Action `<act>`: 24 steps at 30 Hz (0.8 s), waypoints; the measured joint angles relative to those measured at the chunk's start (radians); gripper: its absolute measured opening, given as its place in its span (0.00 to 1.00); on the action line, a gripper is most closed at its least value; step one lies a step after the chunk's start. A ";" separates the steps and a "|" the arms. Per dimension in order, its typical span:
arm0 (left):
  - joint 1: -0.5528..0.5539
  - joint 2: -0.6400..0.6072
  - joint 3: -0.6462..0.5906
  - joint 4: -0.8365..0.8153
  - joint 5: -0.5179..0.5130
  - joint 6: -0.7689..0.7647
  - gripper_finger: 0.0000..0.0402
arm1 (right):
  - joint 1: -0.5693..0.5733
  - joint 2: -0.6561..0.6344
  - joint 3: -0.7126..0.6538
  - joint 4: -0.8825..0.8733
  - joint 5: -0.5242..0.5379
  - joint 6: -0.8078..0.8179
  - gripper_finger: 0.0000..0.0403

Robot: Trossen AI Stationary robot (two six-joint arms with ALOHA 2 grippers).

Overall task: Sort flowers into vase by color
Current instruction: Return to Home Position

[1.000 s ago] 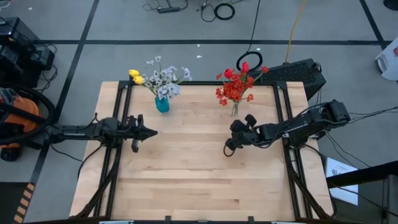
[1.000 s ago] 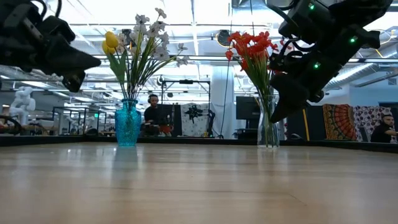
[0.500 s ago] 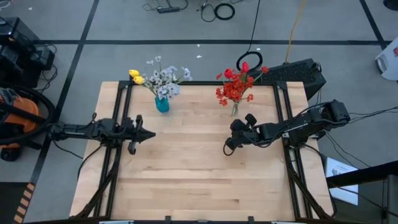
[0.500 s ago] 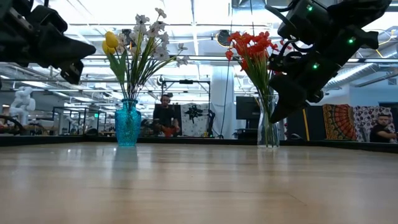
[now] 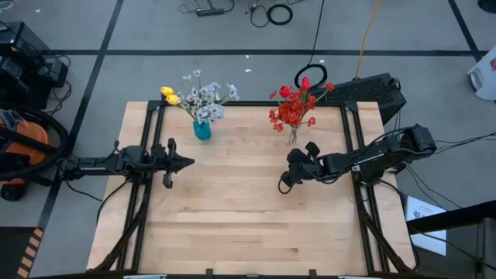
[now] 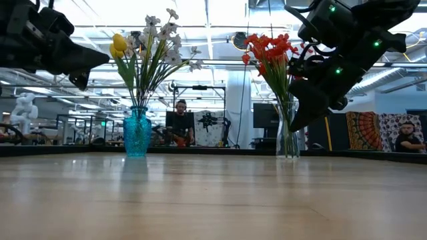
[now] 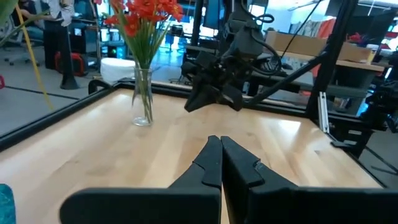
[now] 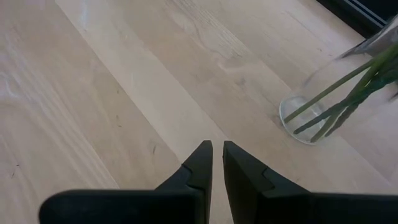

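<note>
A blue vase (image 5: pixel 202 129) stands near the table's far edge. It holds pale white-blue flowers (image 5: pixel 205 99) and yellow ones (image 5: pixel 168 95), also seen in the low view (image 6: pixel 119 45). A clear glass vase (image 5: pixel 292 138) to its right holds the red flowers (image 5: pixel 293 108); their stems show through the glass (image 8: pixel 336 102). My left gripper (image 5: pixel 190 163) hovers shut and empty, nearer than the blue vase. My right gripper (image 5: pixel 284 186) hangs shut and empty, just nearer than the clear vase (image 6: pixel 288 137).
Bare wooden tabletop (image 5: pixel 232 225) spreads across the middle and near side. Black frame rails run along the table's left (image 5: pixel 147 139) and right (image 5: pixel 353 132) sides. People sit and stand in the room beyond the far edge (image 6: pixel 179 123).
My left gripper has shifted slightly, pulling back a little toward the table's left edge and rising, then easing back out. It stays shut. The right arm and both vases have kept still.
</note>
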 joint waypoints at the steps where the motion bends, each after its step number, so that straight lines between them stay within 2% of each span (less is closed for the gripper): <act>1: 0.012 0.000 0.000 -0.001 0.009 -0.001 0.00 | 0.000 0.000 0.000 0.000 0.000 0.000 0.08; 8: 0.040 0.000 0.000 -0.007 0.033 -0.003 0.00 | 0.000 0.000 0.000 0.001 -0.011 -0.019 0.08; 15: 0.040 0.000 -0.002 0.004 0.036 -0.003 0.07 | -0.023 0.000 -0.001 0.031 -0.143 -0.114 0.01; 19: 0.040 0.000 -0.002 0.005 0.036 -0.004 0.08 | -0.041 0.000 -0.005 0.141 -0.223 -0.217 0.00; 24: 0.040 0.000 -0.002 0.006 0.036 -0.008 0.08 | -0.054 0.000 -0.128 0.453 -0.390 -0.297 0.00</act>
